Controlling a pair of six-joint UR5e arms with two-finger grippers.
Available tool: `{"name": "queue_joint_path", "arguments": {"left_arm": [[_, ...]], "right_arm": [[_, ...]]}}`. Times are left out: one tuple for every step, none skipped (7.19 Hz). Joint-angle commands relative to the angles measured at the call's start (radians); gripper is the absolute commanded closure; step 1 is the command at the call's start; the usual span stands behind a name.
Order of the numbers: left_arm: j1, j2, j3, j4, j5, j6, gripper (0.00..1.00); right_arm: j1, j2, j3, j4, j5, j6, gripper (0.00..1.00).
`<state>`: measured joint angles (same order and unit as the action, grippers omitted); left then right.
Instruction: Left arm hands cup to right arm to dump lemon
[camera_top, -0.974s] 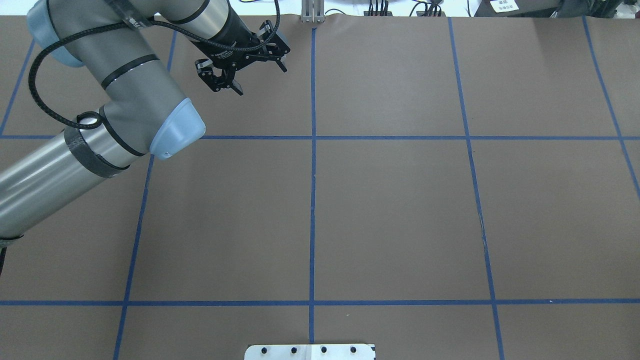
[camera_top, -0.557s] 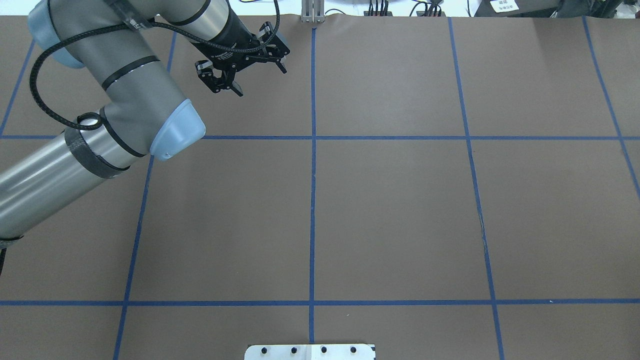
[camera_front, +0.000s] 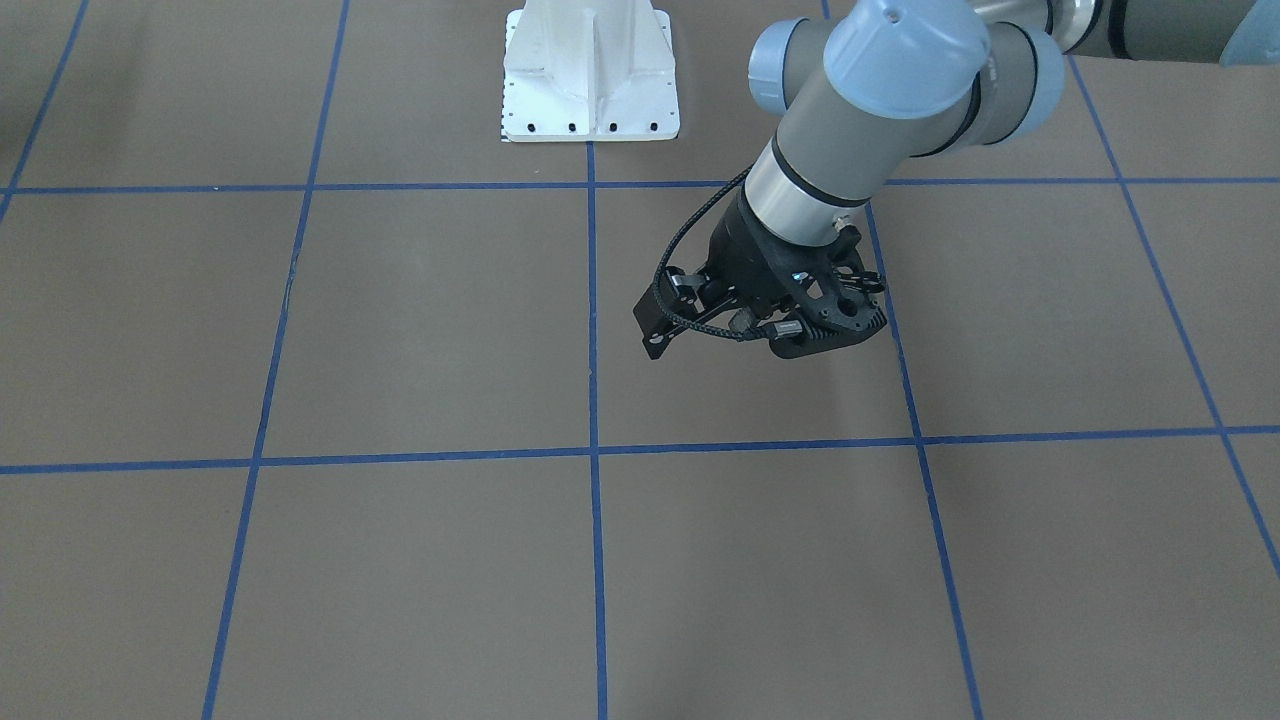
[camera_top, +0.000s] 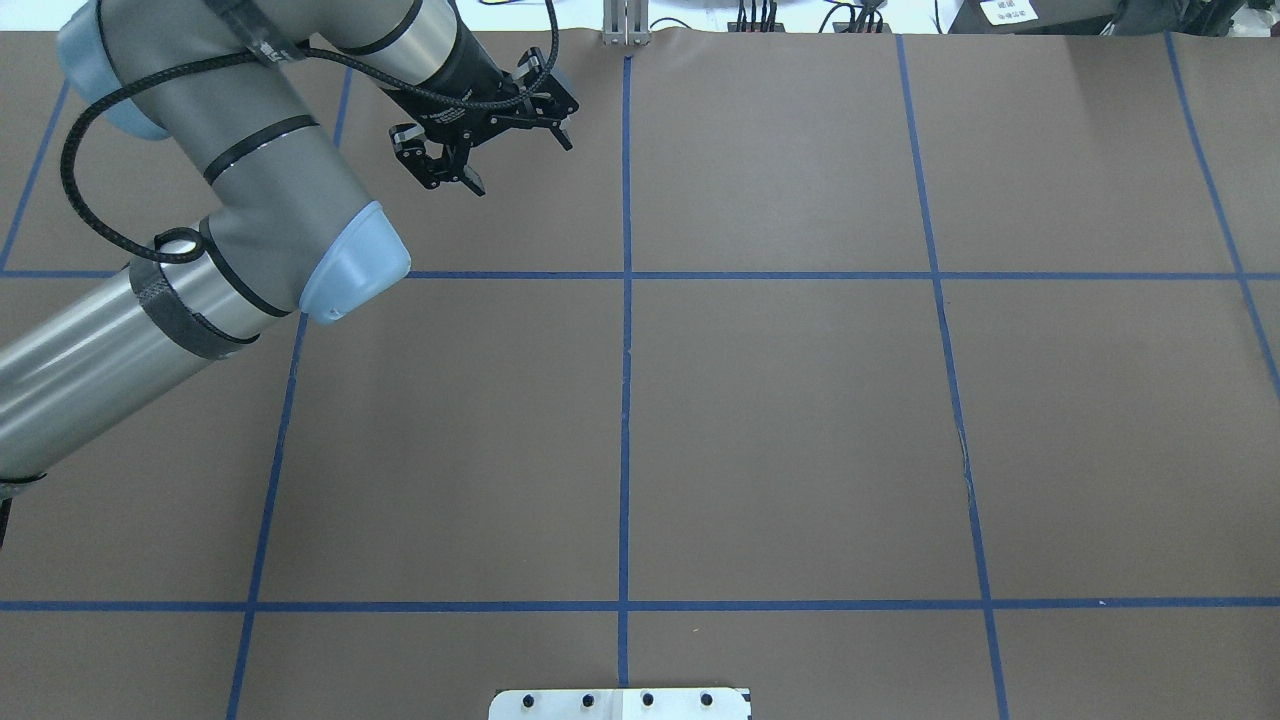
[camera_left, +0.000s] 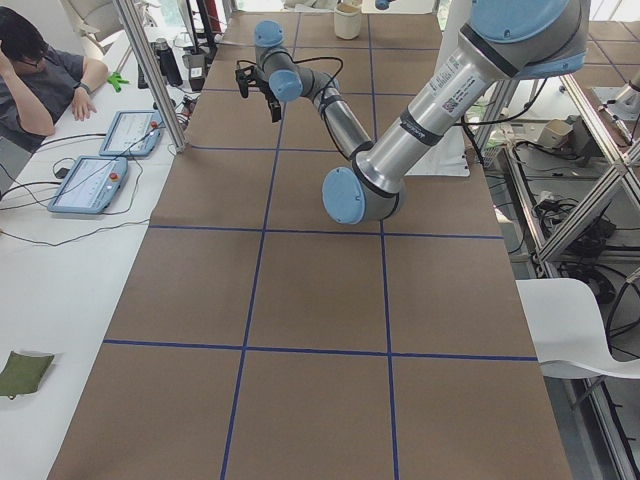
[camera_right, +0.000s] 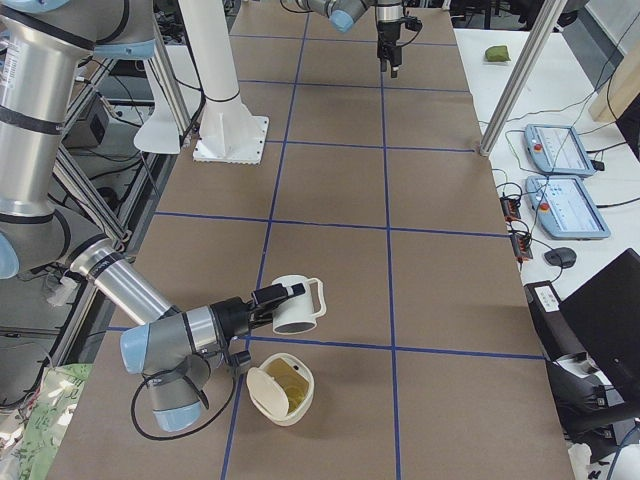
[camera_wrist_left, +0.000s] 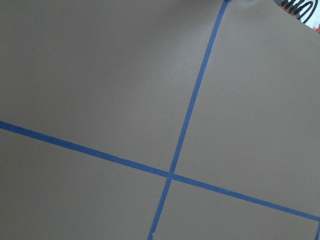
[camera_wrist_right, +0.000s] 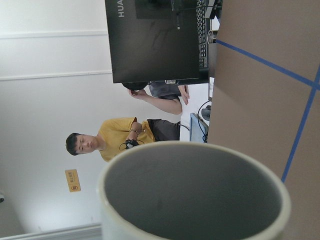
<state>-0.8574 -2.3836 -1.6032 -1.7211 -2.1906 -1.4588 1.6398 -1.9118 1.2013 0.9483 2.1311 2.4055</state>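
The cup (camera_right: 295, 305), white with a squarish handle, lies tipped on its side in the air at my right gripper (camera_right: 268, 298). I cannot tell from this side view whether that gripper is shut on it. The right wrist view looks into the cup's (camera_wrist_right: 195, 195) dark grey, empty inside. Just below it stands a cream bowl (camera_right: 258, 395) with a yellowish lemon piece (camera_right: 285, 385) in it. My left gripper (camera_top: 452, 172) hovers far away near the table's back edge, open and empty, and the front-facing view shows this left gripper (camera_front: 668, 312) above bare brown paper.
Blue tape lines (camera_top: 626, 400) divide the brown table cover into squares. The white arm base (camera_front: 590, 80) stands at the robot's side. A person (camera_left: 40, 75) sits at a side table with teach pendants (camera_left: 90, 182). Aluminium frame posts (camera_right: 520, 75) stand along the table's edge.
My left arm and its gripper have not moved. Nothing in the overhead view differs.
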Motion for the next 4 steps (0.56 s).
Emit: {"name": "queue_joint_path", "arguments": {"left_arm": [[0.001, 0.001, 0.000, -0.002, 0.000, 0.000, 0.00], [0.001, 0.003, 0.000, -0.002, 0.000, 0.000, 0.00], [0.001, 0.006, 0.000, -0.002, 0.000, 0.000, 0.00], [0.001, 0.007, 0.000, -0.003, 0.000, 0.000, 0.00]], "right_arm": [[0.000, -0.009, 0.034, -0.006, 0.059, -0.231, 0.78], [0.002, -0.010, 0.065, -0.016, 0.059, -0.271, 0.78], [0.005, -0.003, 0.130, -0.087, 0.105, -0.311, 0.78], [0.032, 0.000, 0.230, -0.243, 0.165, -0.436, 0.78]]}}
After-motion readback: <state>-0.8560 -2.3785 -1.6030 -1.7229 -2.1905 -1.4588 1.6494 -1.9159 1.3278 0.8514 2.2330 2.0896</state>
